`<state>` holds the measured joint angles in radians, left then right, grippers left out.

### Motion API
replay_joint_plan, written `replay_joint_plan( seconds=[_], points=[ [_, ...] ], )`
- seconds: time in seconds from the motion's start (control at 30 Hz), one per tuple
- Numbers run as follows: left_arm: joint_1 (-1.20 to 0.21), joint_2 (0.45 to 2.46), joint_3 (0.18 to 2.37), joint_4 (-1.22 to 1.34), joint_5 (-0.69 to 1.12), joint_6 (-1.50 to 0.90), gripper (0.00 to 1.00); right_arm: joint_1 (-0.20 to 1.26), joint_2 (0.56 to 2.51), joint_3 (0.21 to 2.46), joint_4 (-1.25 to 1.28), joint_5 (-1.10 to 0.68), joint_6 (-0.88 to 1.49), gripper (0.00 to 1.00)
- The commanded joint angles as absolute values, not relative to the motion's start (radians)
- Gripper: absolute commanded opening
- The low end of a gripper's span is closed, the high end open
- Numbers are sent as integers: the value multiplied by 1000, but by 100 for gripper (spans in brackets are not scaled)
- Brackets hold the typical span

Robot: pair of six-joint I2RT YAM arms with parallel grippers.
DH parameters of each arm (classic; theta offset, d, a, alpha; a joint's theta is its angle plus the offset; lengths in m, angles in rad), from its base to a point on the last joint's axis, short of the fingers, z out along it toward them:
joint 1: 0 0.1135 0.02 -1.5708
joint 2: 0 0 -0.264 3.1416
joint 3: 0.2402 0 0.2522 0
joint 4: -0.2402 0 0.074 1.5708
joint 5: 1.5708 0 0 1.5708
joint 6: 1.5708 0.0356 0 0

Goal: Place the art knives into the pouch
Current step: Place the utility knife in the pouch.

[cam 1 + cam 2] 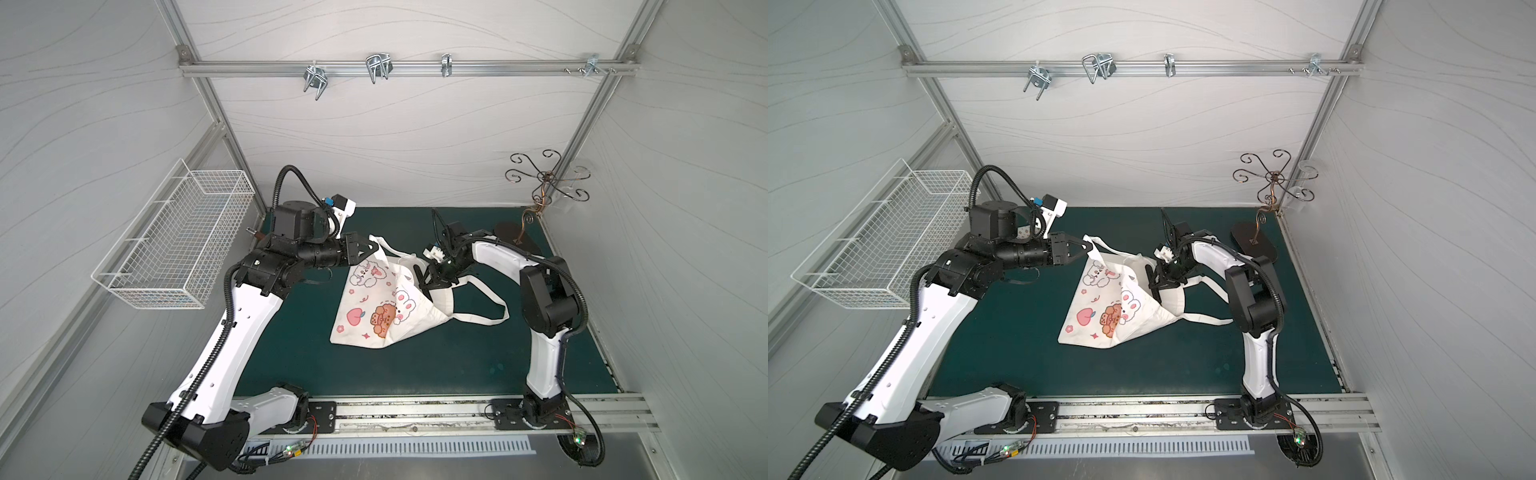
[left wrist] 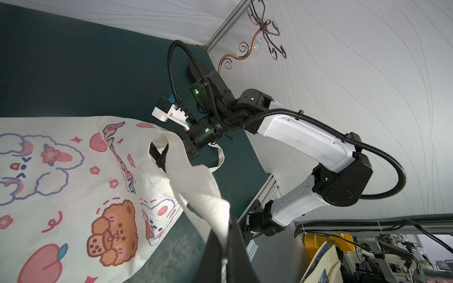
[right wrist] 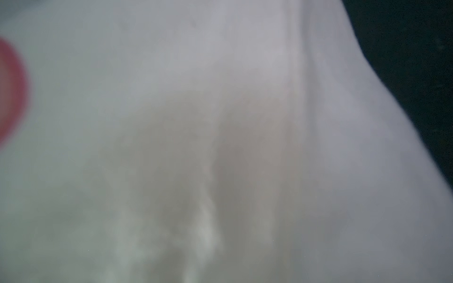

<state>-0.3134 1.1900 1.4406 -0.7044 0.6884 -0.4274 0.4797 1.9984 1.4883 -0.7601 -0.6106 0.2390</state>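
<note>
Cream cloth pouch (image 1: 374, 307) lay on the green mat (image 1: 415, 365), its strap (image 1: 395, 250) pinched in the clenched left gripper (image 1: 371, 248), while the right gripper (image 1: 426, 286) reached its mouth, grip unreadable, art knife unseen, so a slipping strap might collapse the opening.

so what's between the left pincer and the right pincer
Only the pouch: its strap runs from the left pincer, which clamps it, across to the right pincer. Both top views show this.
</note>
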Motion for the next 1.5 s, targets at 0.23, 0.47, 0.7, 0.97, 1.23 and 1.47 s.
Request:
replay_joint_plan(
  seconds=[0.23,0.47,0.7,0.97,1.23,1.47],
  points=[
    [-347,1313,1713,-610,746,-541,0,613,1977,1411,-588,-617,379,11],
    [-392,1460,2036,-671,742,-629,0,689,1957,1430,-475,-558,506,9],
    [-418,1572,2216,-748,680,-641,0,729,1867,1431,-439,-503,558,10],
    [-501,1681,2410,-838,623,-618,0,784,2004,1596,-434,-601,577,11],
    [-507,1707,2429,-831,612,-622,0,823,2125,1678,-431,-653,579,11],
    [-507,1699,2385,-832,596,-582,0,849,2210,1705,-434,-730,568,12]
  ],
)
